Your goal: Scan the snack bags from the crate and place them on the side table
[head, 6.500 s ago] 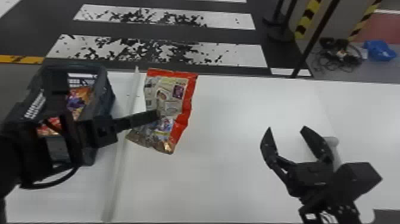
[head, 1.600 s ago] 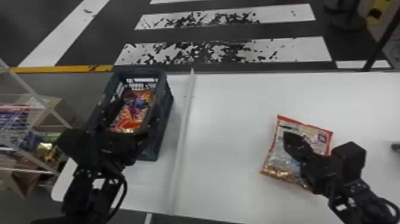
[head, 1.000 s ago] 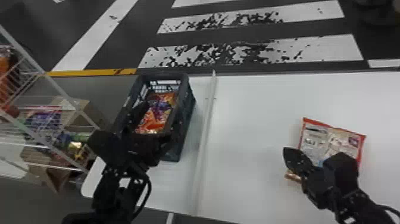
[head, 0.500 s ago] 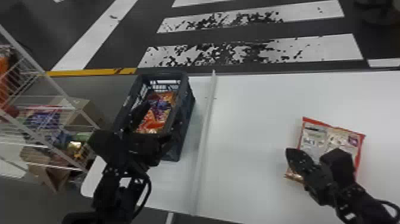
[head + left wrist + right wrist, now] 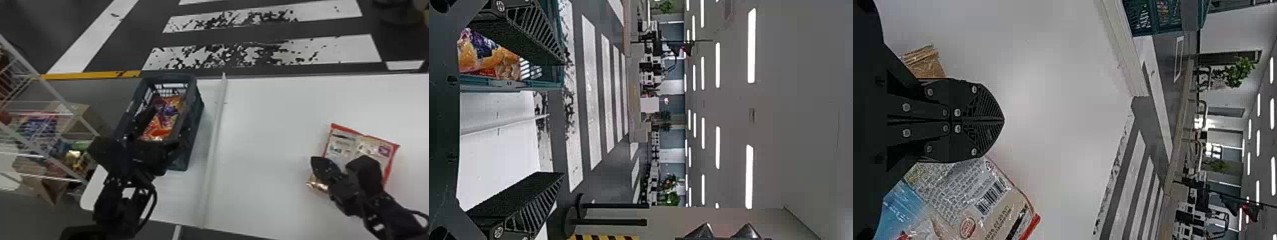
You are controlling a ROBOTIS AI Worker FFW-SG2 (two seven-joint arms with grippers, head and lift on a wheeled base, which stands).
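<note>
My left gripper (image 5: 170, 117) is open over the dark crate (image 5: 197, 110), where orange and purple snack bags (image 5: 161, 126) lie. In the left wrist view the left gripper (image 5: 563, 118) has its fingers wide apart, with the crate (image 5: 491, 84) and bags (image 5: 483, 54) beside one finger. A red-edged snack bag (image 5: 341, 143) lies on the white table to the right, partly covered by my right gripper (image 5: 313, 159). In the right wrist view the right gripper (image 5: 1003, 120) is shut with nothing between its fingertips, and the bag (image 5: 1003, 200), barcode showing, lies behind it.
A pale raised strip (image 5: 214, 143) divides the white table (image 5: 271, 134) between crate and single bag. Left of the table stands a white wire rack (image 5: 56, 92) with packaged goods and a cardboard box (image 5: 81, 111).
Since the oldest frame, the bag my left gripper held has come to lie at the right. That gripper has moved to the crate, the right one has shut, and the head view has turned left.
</note>
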